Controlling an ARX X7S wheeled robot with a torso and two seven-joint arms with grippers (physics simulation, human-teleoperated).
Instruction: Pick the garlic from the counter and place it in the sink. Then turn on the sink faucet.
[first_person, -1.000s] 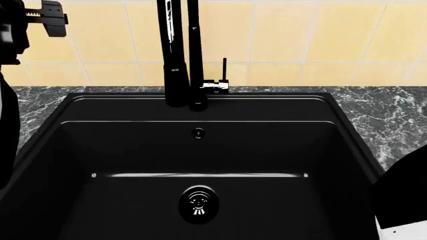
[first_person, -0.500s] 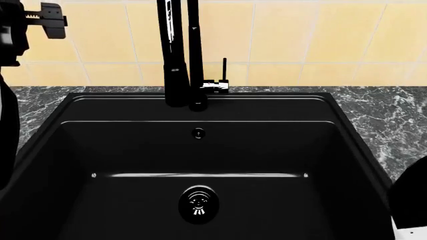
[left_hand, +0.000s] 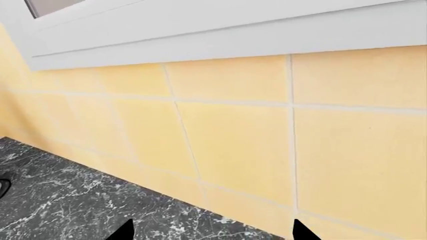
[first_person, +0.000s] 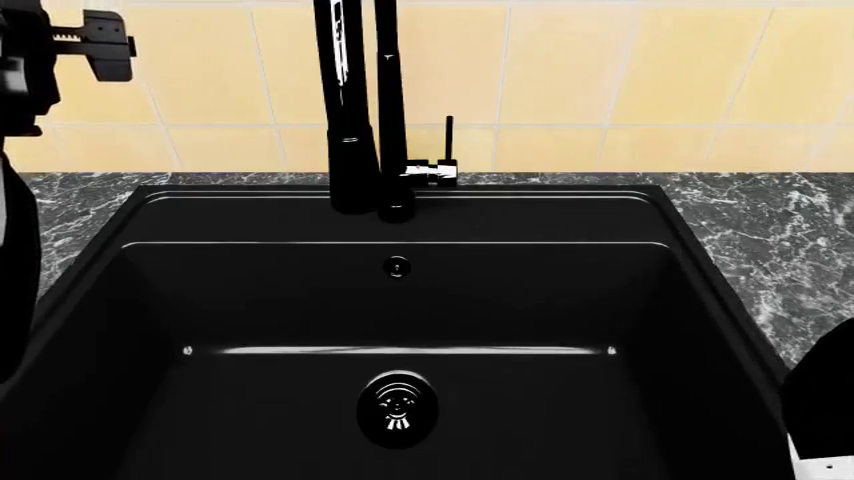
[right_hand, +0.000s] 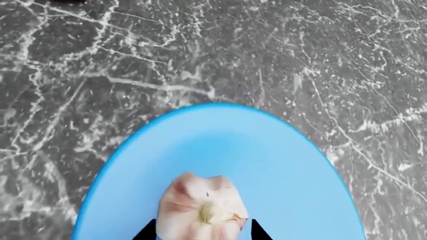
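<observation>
We count one off-white, lumpy garlic bulb (right_hand: 201, 209), one round blue plate (right_hand: 267, 165), one matte black rectangular sink (first_person: 400, 300), one tall glossy black faucet of two upright tubes (first_person: 360, 110) with one small chrome-and-black side lever (first_person: 441, 165), and two grippers.

The garlic sits over the blue plate, which lies on the dark grey marble counter (right_hand: 200, 50). Whether bulb and plate touch, we cannot tell. The right gripper (right_hand: 202, 231) is at the garlic, one dark fingertip (right_hand: 148, 231) showing on each side of the bulb; whether the jaws actually grip it, we cannot tell.

The left gripper (left_hand: 210, 231) stands apart-jawed, holding nothing, above the counter, facing the yellow tiled wall (left_hand: 233, 140) beyond the plate's counter.
</observation>
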